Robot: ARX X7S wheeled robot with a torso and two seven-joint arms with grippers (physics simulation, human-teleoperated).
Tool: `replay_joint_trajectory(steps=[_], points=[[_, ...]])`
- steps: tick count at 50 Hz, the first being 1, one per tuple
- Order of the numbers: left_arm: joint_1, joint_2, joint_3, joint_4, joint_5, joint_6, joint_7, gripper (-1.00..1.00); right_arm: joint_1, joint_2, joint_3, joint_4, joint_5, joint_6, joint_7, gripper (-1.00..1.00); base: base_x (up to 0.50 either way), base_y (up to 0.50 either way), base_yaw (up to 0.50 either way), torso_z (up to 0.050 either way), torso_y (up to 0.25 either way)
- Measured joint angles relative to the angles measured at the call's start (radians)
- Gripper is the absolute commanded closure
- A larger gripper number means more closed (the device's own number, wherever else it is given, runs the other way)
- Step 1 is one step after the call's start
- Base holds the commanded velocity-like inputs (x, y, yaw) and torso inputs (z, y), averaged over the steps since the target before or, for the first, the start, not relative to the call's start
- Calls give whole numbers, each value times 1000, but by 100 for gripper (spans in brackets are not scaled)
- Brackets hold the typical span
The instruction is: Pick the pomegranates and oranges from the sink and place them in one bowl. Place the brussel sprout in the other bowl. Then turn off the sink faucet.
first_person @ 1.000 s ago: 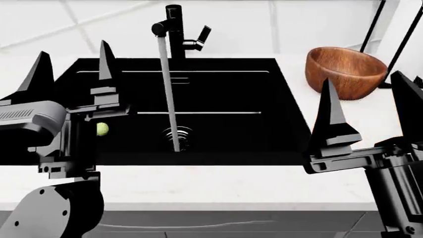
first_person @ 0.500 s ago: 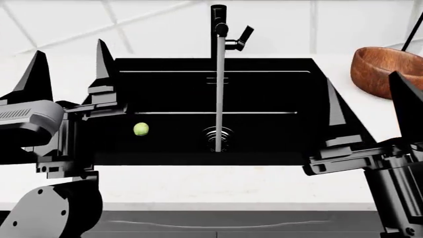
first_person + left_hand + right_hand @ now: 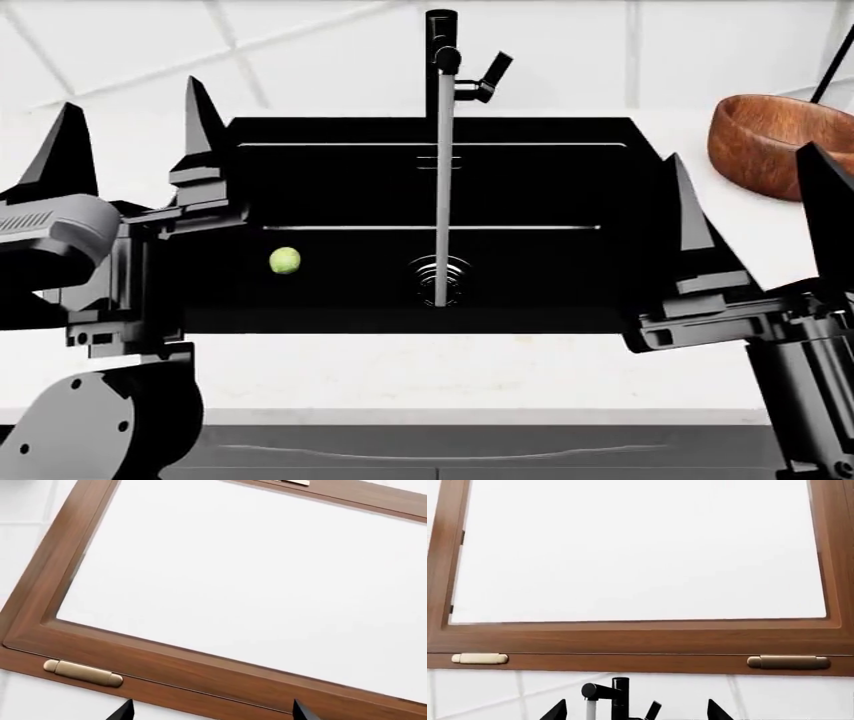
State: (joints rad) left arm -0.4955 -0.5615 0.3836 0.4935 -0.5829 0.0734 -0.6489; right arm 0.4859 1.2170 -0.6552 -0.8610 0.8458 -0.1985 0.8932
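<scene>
The black sink (image 3: 561, 190) lies in the white counter straight ahead. The brussel sprout (image 3: 284, 261), a small pale-green ball, rests on the sink floor left of the drain (image 3: 441, 272). The black faucet (image 3: 442, 50) stands behind the sink with its lever (image 3: 495, 70) angled up to the right, and water streams into the drain. A wooden bowl (image 3: 781, 140) sits on the counter at the far right, cut by the edge. No pomegranates or oranges show. My left gripper (image 3: 131, 150) and right gripper (image 3: 757, 220) are open and empty, raised at the sink's near corners. The right wrist view shows the faucet (image 3: 620, 700) between the right gripper's (image 3: 637, 714) tips.
White tiled wall behind the sink. Both wrist views face a wooden window frame (image 3: 167, 665) with brass hinges (image 3: 787, 662) above the wall; the left gripper's (image 3: 210, 712) tips show at that view's edge. A thin black rod (image 3: 834, 60) stands behind the bowl.
A second ago the view swung left, shifting sink and bowl to the right and uncovering the sprout. Since then the left gripper drifted slightly left and the right one slightly right.
</scene>
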Motion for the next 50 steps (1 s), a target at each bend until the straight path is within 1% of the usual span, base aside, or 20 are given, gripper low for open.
replay_joint_trajectory(steps=[6,13,22,30,37,43,50], points=[[-27,3,-4,-15,-10,-27,-12,-100,43,-7,8,16,52,32,-12,-100,0,0,0,0,0],[-163,41,-9,-136,-57,-120,-26,-100,241,-77,6,129,196,196,-77,-100,0,0,0,0,0],[-394,132,4,-421,-69,-209,-8,-100,529,-239,-39,412,307,431,-203,-100,0,0,0,0,0],[-579,222,22,-724,-48,-241,32,-100,699,-396,-88,715,311,539,-326,-100,0,0,0,0,0],[-701,275,35,-945,-28,-249,69,-100,798,-514,-128,958,289,588,-416,-100,11,0,0,0,0],[-766,298,39,-1061,-18,-260,84,-100,847,-584,-149,1105,273,606,-467,-100,475,0,0,0,0],[-807,305,29,-1139,-22,-266,91,-100,871,-627,-161,1194,264,613,-498,-100,500,0,0,0,0]])
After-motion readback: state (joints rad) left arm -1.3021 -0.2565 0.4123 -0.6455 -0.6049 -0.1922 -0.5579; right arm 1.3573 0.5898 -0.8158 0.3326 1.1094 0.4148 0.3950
